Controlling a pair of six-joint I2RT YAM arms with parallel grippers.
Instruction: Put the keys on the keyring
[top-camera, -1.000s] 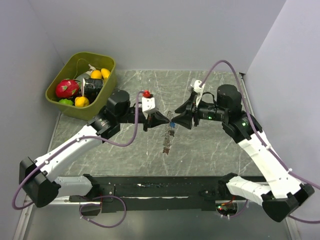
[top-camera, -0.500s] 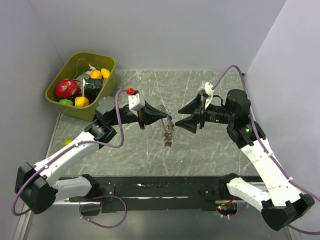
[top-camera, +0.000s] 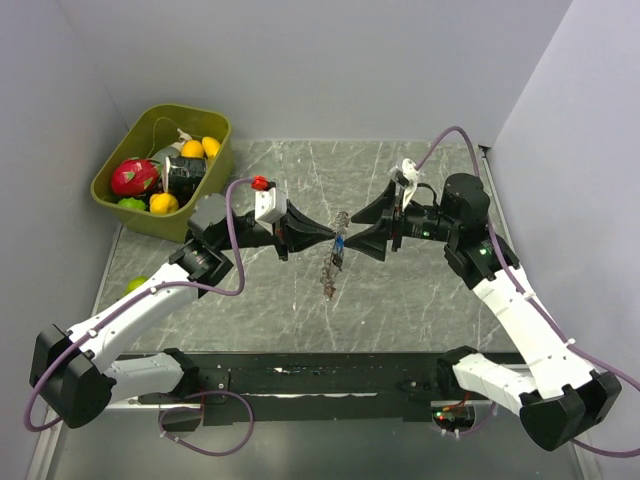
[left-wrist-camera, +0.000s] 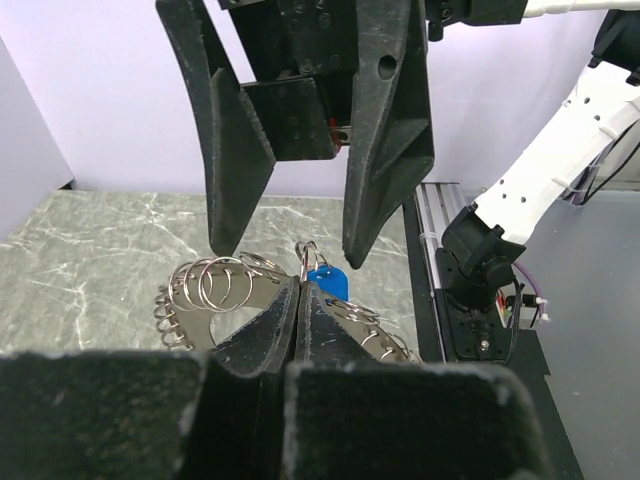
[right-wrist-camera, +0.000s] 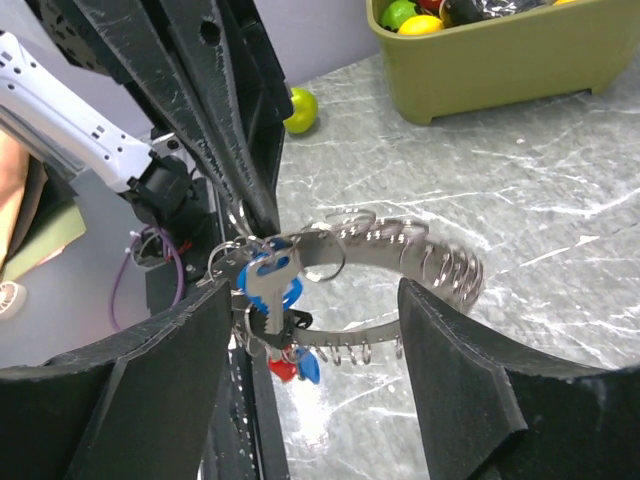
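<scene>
The keyring (right-wrist-camera: 400, 250), a curved metal band strung with small silvery loops, is hanging in mid-air above the middle of the marble-patterned table (top-camera: 430, 300), with the keys (right-wrist-camera: 268, 288) bunched at its near end: one blue-headed key is sitting uppermost, and a red head and another blue one are dangling just below it. They are already threaded on, as can be told from these views. The left gripper (left-wrist-camera: 300, 292) is pinching the keyring with its fingers pressed fully together, right beside the blue key. Facing it, the right gripper (top-camera: 352, 232) is standing wide open and holding nothing, its two fingers straddling the key bunch without touching it. An olive bin (top-camera: 215, 125) of toy fruit is sitting well apart at the far left corner, and a green ball (right-wrist-camera: 300, 108) is lying on the table near it. The whole load is depending on one narrow pinch, so a tug or sideways knock from the right fingers is likely to twist the band loose and drop it onto the table. With the coloured heads crowding together, closing there is also risking a grip on two keys at once, or on the band instead of a key.
</scene>
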